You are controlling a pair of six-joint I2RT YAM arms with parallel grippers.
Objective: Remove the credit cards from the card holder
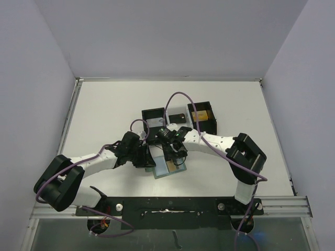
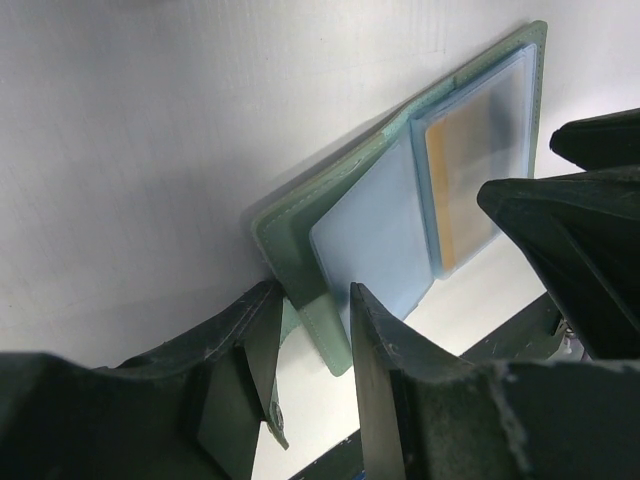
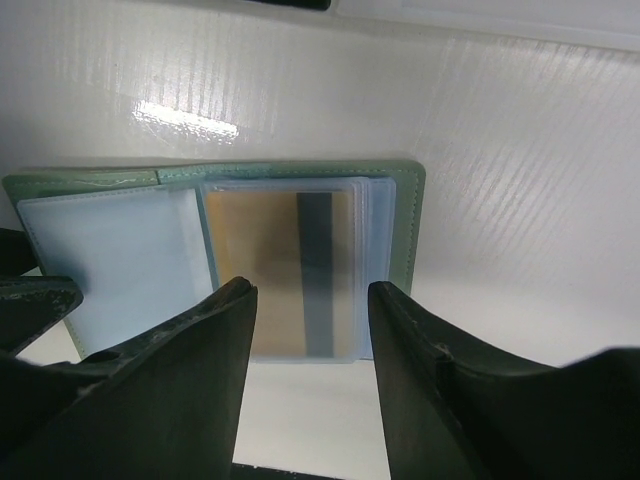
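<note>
Card holder (image 3: pixel 405 215), one, sage-green, lying open on the white table (image 1: pixel 104 115) with its pale blue lining up, set between the two grippers. Left gripper (image 2: pixel 315 300): both fingers closed on the near corner of the green cover, which passes between them and touches each; the rest of the holder extends away beyond the fingertips. Right gripper (image 3: pixel 312 295): jaws parted and gripping nothing, the fingertips standing to either side of the near edge of the stacked clear sleeves (image 3: pixel 365 270). One gold-orange card (image 3: pixel 255 270) with a dark stripe shows inside the topmost sleeve, directly ahead of the gap between the right jaws; the pocket to the left of those jaws shows pale lining. Further cards in the stack cannot be counted. Beyond both grippers stand two black open-topped boxes (image 1: pixel 144 117), the one nearer the right jaws with something gold-orange inside. A dark flat rectangle (image 1: pixel 178 116) lies between them, its kind unclear.
</note>
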